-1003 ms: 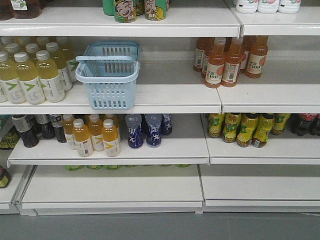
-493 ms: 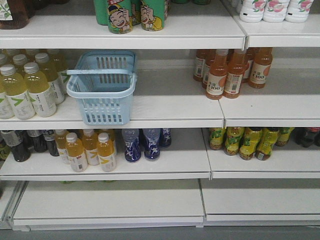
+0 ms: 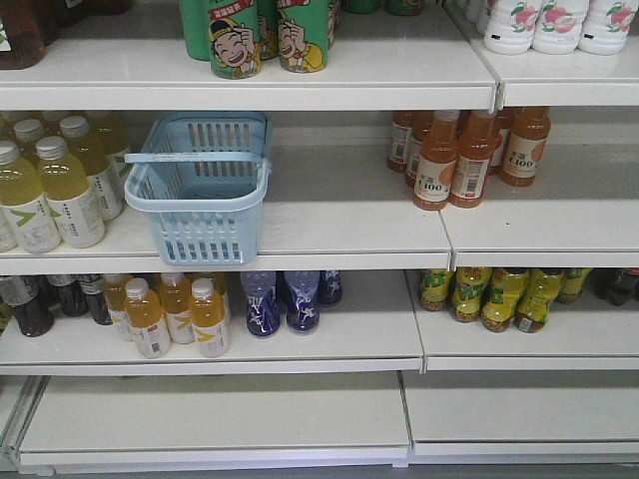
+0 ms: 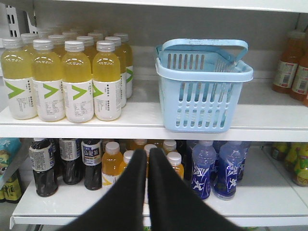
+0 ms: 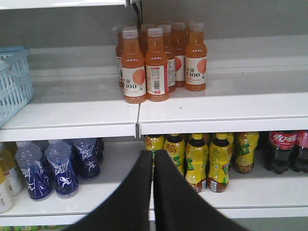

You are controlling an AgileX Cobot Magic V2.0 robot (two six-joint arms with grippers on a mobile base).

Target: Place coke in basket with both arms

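The light blue basket [image 3: 196,203] stands on the middle shelf, its handle swung across the top and nothing inside that I can see. It also shows in the left wrist view, where the basket [image 4: 204,76] is up and to the right of my left gripper [image 4: 147,152]. That gripper is shut and empty, in front of the lower shelf's bottles. My right gripper [image 5: 153,154] is shut and empty too, with an edge of the basket [image 5: 12,84] far to its left. No coke can is in view. Neither arm shows in the front view.
Yellow-green bottles [image 3: 65,190] stand left of the basket and orange C100 bottles [image 3: 449,165] to its right. Green cartoon cans [image 3: 235,35] sit on the top shelf. The lower shelf holds orange bottles [image 4: 112,161], blue bottles [image 4: 204,168], yellow tea bottles [image 5: 197,159] and dark cola bottles [image 5: 281,149].
The front view has moved closer and higher: shelves, basket and bottles have slid down the frame and grown slightly. Nothing on the shelves has moved.
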